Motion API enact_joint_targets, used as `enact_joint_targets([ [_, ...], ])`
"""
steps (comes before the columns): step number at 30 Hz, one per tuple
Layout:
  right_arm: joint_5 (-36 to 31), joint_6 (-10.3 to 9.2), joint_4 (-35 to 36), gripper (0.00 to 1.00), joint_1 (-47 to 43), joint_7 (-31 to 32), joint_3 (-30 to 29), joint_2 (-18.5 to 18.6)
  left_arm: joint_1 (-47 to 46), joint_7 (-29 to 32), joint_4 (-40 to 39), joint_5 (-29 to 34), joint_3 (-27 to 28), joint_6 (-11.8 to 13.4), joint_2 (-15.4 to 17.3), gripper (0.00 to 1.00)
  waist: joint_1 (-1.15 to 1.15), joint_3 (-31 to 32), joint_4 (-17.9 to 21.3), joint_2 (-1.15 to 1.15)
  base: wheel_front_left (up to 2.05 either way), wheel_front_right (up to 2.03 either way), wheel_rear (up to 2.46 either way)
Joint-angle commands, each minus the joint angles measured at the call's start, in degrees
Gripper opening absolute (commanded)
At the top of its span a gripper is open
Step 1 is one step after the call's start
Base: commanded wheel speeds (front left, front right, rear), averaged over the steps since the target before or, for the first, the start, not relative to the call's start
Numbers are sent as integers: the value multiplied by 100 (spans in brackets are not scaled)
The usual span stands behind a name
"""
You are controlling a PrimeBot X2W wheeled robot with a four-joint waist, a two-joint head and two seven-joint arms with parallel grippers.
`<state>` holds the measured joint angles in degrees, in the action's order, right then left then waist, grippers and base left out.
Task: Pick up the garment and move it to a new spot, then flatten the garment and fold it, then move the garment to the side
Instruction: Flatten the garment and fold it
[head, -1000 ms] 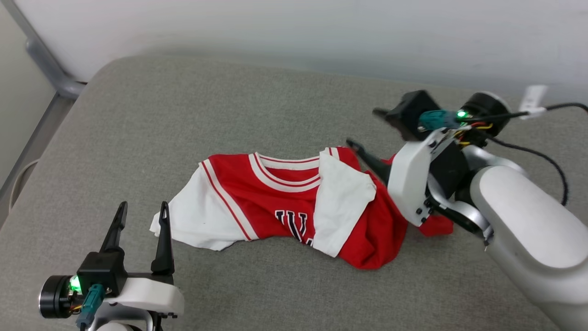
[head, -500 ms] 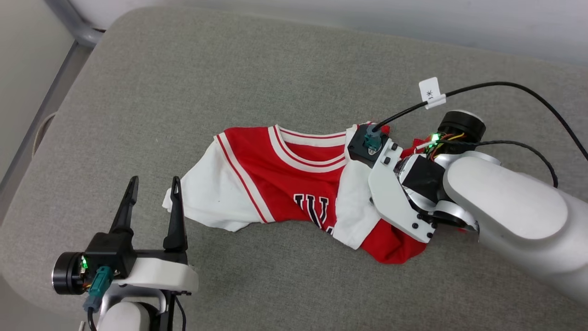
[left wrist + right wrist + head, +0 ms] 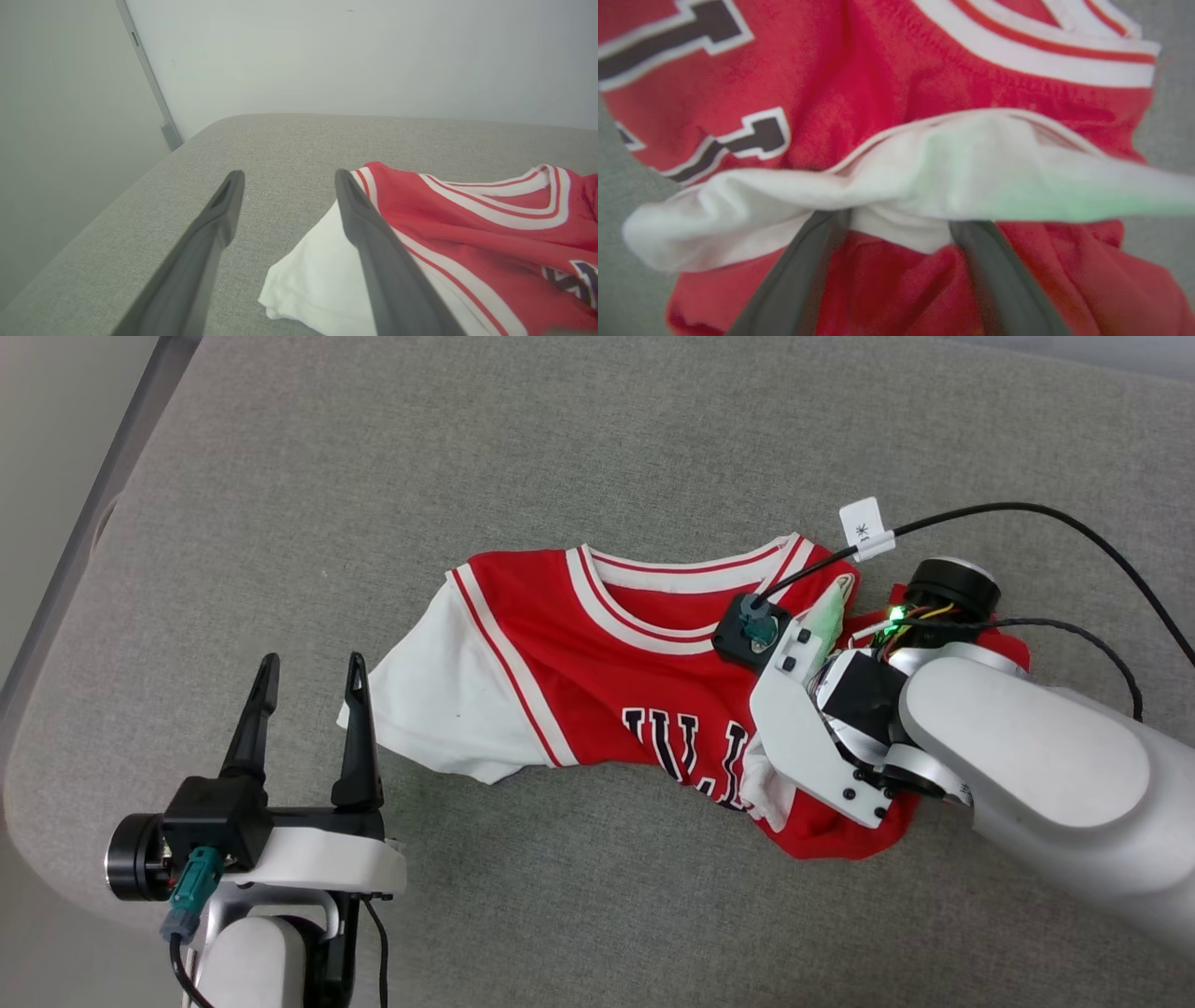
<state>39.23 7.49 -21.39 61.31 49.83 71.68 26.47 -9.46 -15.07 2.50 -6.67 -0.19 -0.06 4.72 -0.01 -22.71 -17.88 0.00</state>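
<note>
The garment (image 3: pixel 597 644), a red jersey with white sleeves, lies crumpled face up on the grey padded surface (image 3: pixel 467 448), a little right of the middle, with its striped neck towards the far side. At the near left, the left gripper (image 3: pixel 313 660) points away from the robot with its two dark fingers apart and nothing between them. The tip of its right finger (image 3: pixel 356 665) is just beside the edge of the white left sleeve (image 3: pixel 425 709); it does not touch the cloth. The left wrist view shows the same gripper (image 3: pixel 288 173) spread open over the grey surface, with the garment (image 3: pixel 467 219) to its right and a pale wall (image 3: pixel 327 56) beyond. Further right, black white-edged letters (image 3: pixel 686 756) run along the near, rumpled hem. At the right, the right arm (image 3: pixel 1027 756) reaches down onto the jersey's right shoulder. In the right wrist view its gripper (image 3: pixel 901 228) has the fingers spread, not clamped, their tips hidden under a lifted fold of white sleeve (image 3: pixel 924 186) above the red cloth (image 3: pixel 878 70).
</note>
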Motion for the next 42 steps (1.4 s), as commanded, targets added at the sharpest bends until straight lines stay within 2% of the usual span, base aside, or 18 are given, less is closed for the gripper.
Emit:
enact_joint_targets([
  [1,-47,0,-92,0,-556,-117,299,-50,-42,-14,24,44,36,-24,-39,100,1,32,51,0,0,0,0],
  [6,-45,-2,172,0,-213,-999,209,-73,62,-14,89,155,158,-97,-74,100,1,271,251,0,0,0,0],
  [11,2,-3,388,0,139,-2278,158,-82,229,-14,111,262,266,-159,-70,100,1,620,524,0,0,0,0],
  [16,175,-3,515,0,61,-3349,-76,-66,449,-14,90,341,379,-174,-48,100,1,940,830,0,0,0,0],
  [22,47,-3,581,0,-414,-4295,-694,43,690,-14,83,407,459,-164,-44,100,1,1189,1152,0,0,0,0],
  [31,-599,-4,197,0,-1717,-5088,-2174,395,940,-14,65,451,536,-181,-29,100,1,1394,1501,0,0,0,0],
  [39,-996,-4,-431,0,-2954,-5482,-4101,543,1002,-14,36,483,562,-192,2,100,1,1367,1700,0,0,0,0],
  [42,-1102,-3,-707,0,-3426,-5645,-4840,474,1015,-14,32,488,572,-195,6,100,1,1354,1748,0,0,0,0],
])
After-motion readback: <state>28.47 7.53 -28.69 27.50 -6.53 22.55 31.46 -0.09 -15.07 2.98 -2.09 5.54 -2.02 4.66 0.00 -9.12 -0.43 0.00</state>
